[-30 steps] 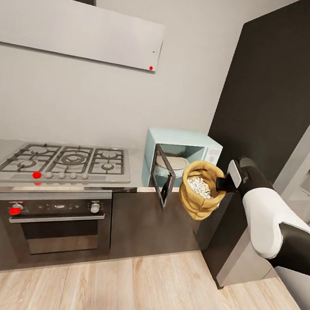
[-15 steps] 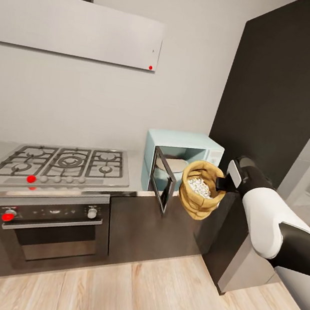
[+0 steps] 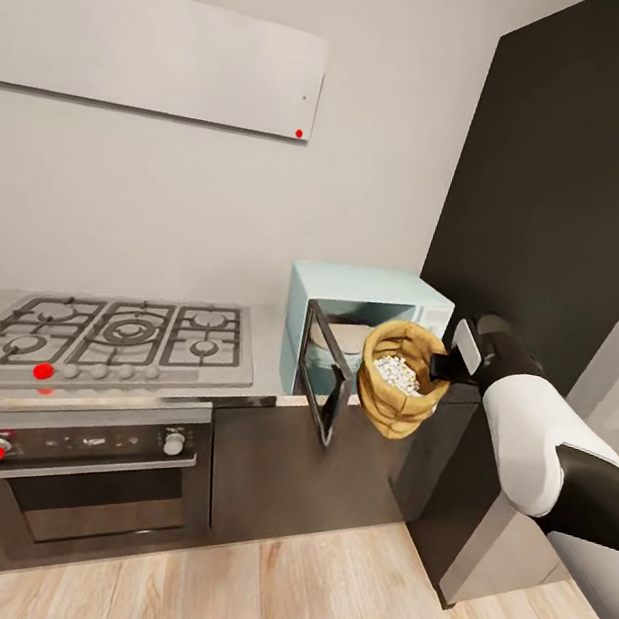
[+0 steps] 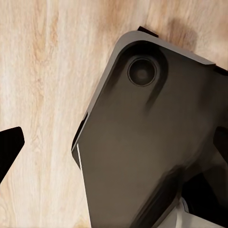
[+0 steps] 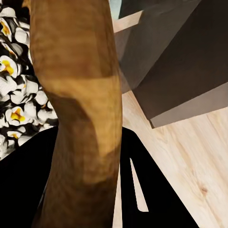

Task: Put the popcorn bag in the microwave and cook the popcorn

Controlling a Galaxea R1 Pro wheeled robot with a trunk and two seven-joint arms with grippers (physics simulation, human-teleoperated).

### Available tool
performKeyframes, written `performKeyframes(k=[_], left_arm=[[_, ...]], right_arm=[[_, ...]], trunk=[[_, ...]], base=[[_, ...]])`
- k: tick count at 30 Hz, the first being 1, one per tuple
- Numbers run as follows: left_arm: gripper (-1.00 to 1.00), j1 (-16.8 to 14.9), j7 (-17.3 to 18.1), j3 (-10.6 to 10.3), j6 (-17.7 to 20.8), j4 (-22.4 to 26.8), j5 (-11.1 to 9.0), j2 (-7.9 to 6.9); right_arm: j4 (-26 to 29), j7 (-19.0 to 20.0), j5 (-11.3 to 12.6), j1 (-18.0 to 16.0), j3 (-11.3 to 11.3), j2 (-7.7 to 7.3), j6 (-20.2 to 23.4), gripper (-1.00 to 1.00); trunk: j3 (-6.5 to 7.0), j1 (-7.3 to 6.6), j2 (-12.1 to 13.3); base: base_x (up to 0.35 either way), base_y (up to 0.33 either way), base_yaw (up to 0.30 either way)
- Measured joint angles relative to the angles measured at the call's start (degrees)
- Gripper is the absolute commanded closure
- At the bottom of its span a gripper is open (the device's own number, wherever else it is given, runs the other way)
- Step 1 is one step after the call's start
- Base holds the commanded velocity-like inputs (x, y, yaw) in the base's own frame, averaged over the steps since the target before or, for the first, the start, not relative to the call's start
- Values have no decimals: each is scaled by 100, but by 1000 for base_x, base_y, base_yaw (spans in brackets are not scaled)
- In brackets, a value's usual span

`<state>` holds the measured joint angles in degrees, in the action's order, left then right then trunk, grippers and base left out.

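Between the right gripper's fingers [image 3: 439, 366] sits the thick rolled rim of the popcorn bag [image 3: 397, 378], pinched at its right side; the right wrist view shows that coarse tan cloth rim [image 5: 83, 109] running between two black fingers [image 5: 152, 190]. From there the right arm [image 3: 530, 440] reaches back toward the robot, its black wrist giving way to a white shell, forearm roughly level and pointing toward the microwave [image 3: 361, 334]. Held in the air, the sack stands upright, mouth up, tilted slightly toward the camera, just in front of the open microwave cavity. Popcorn [image 3: 398, 373], white with yellow flecks, fills its mouth. Boxy and pale mint, the microwave stands on the silver-grey worktop [image 3: 268, 343], its dark glass door [image 3: 327, 372] swung outward. On the left gripper, one black finger [image 4: 9, 149] shows above pale wood floor [image 4: 42, 71]; I cannot tell its spread.
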<state>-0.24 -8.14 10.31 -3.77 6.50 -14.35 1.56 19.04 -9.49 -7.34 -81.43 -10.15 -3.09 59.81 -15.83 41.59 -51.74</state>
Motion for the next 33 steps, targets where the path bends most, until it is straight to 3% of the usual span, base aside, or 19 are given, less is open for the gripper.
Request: performKeyframes(k=[1, 3, 6, 15, 22, 33], left_arm=[[-100, 0, -1, 0, 0, 0, 0, 0], [-100, -1, -4, 0, 0, 5, 0, 8], [-100, 0, -4, 3, 0, 9, -1, 9], [-100, 0, -4, 0, 0, 9, -1, 9], [-100, 0, -4, 2, 0, 17, -2, 9], [-100, 0, -5, 6, 0, 17, -2, 9]], right_arm=[[0, 0, 14, 0, -2, 27, -1, 100], [-1, 5, 73, 0, -9, 242, -7, 100], [-1, 5, -42, -1, 11, 430, -1, 100], [-3, -2, -33, -16, 10, 379, -1, 100], [-17, -4, -37, -342, 16, 366, -1, 100], [-20, -32, -36, -379, 53, 389, -1, 100]], trunk=[[0, 0, 0], [0, 0, 0], [0, 0, 0], [0, 0, 0], [0, 0, 0], [0, 0, 0]], base=[[0, 0, 0], [0, 0, 0], [0, 0, 0], [0, 0, 0], [0, 0, 0], [0, 0, 0]])
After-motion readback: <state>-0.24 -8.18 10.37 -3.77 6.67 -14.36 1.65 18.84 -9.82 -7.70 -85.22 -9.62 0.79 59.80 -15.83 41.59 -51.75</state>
